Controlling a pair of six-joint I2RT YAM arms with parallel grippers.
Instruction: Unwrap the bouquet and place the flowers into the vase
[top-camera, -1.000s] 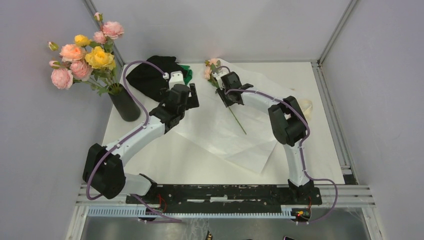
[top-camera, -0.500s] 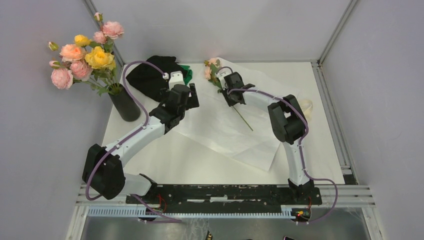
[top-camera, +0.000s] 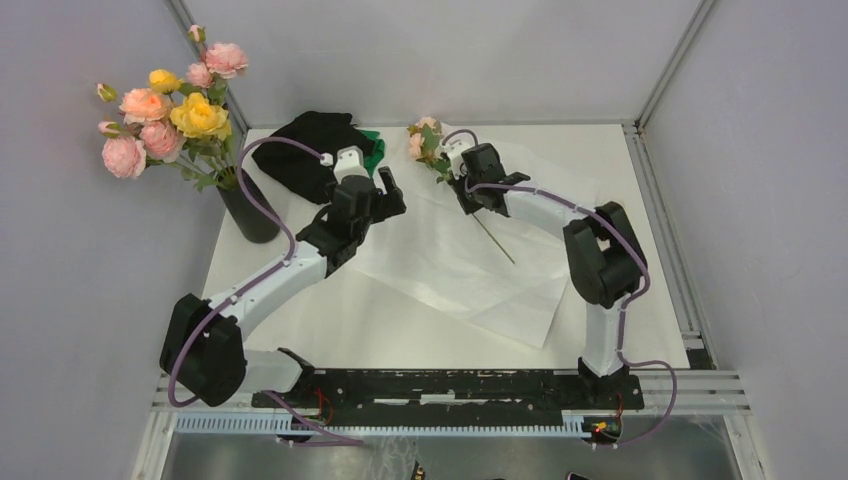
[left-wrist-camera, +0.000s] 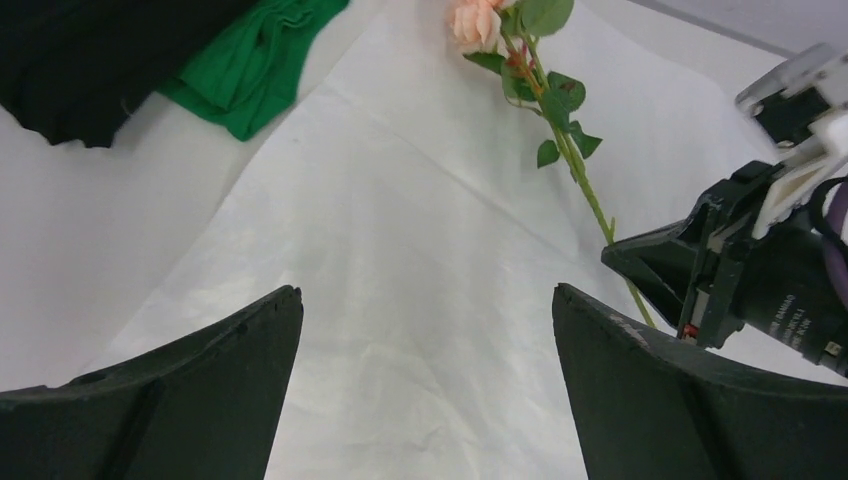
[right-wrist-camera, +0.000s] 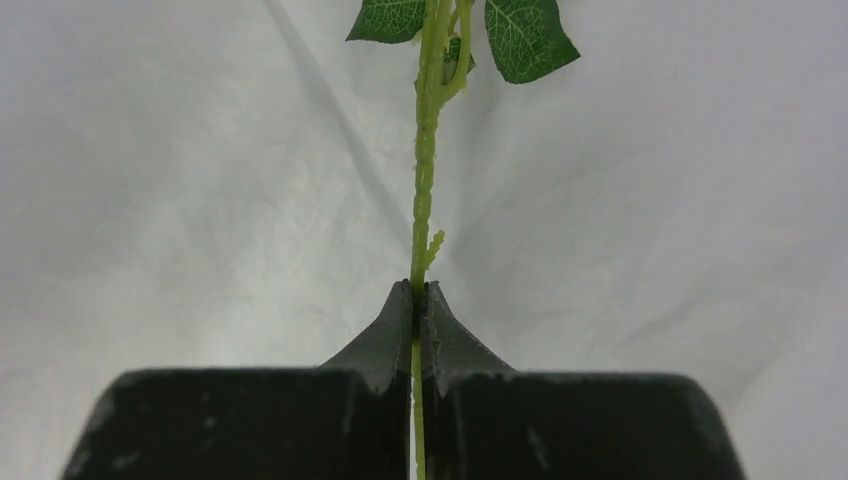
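The flowers (top-camera: 170, 115), pink, peach and yellow roses, stand in the black vase (top-camera: 248, 208) at the back left. The bouquet's white paper sheet (top-camera: 450, 260) lies spread flat on the table. On it lies a separate stem of pink roses (top-camera: 424, 140), which also shows in the left wrist view as the rose stem (left-wrist-camera: 560, 130). My right gripper (top-camera: 460, 180) (right-wrist-camera: 421, 290) is shut on that thin green stem (right-wrist-camera: 424, 180) below its leaves. My left gripper (top-camera: 392, 193) (left-wrist-camera: 425, 295) hangs open over the paper, left of the stem, holding nothing.
A black-and-green cloth heap (top-camera: 310, 150) (left-wrist-camera: 240, 60) lies at the back, between the vase and the stem. A cream ribbon (top-camera: 612, 215) sits behind the right arm's elbow. Grey walls and metal frame posts enclose the table.
My right gripper has closed on the rose stem and shifted right, turning the stem's lower end rightward. The left gripper has moved a little right toward the stem, still open.
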